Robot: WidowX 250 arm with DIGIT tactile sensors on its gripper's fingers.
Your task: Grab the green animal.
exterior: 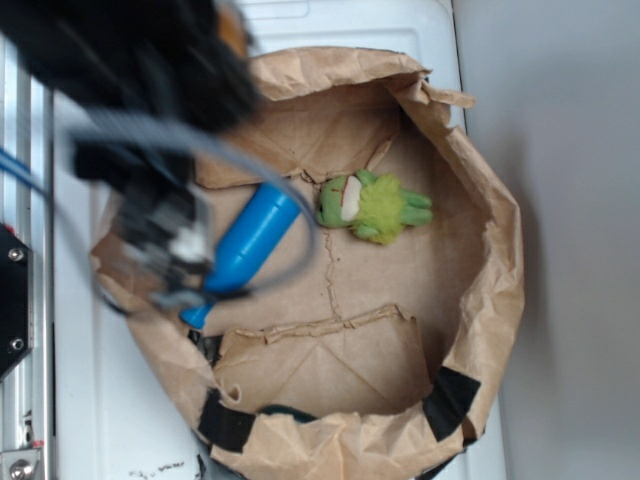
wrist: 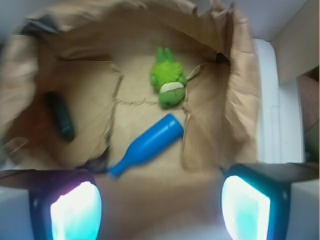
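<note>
Blurred black arm (exterior: 140, 70) fills the upper left corner of the exterior view, hanging above everything else, with the end effector (exterior: 170, 255) below it over the edge of the bag (exterior: 490, 300) by the bottle's neck. From the wrist view its two pads (wrist: 75, 212) stand wide apart with nothing between them, so it is open and empty.

Taking the bottle (exterior: 250, 245) as the landmark: the green animal (exterior: 375, 207) lies on its side just beyond the bottle's broad end, close but seemingly not touching, its cream face turned toward the bottle and its limbs pointing away. Both lie flat on the bag's floor, loose and unpropped, probably simply dropped in. The end effector sits at the bottle's narrow end, so the bottle lies between it and the animal; my guess is that it is hovering high to look in before descending.

The bag is brown paper, its walls rolled down into a crumpled rim patched with black tape (exterior: 445, 400), likely to keep it low enough to reach into. Its floor is creased and torn along folds. It rests on a white worktop (exterior: 110, 400), with a metal rail (exterior: 25, 300) on the bottle's neck side and a plain grey surface past the animal's side.
</note>
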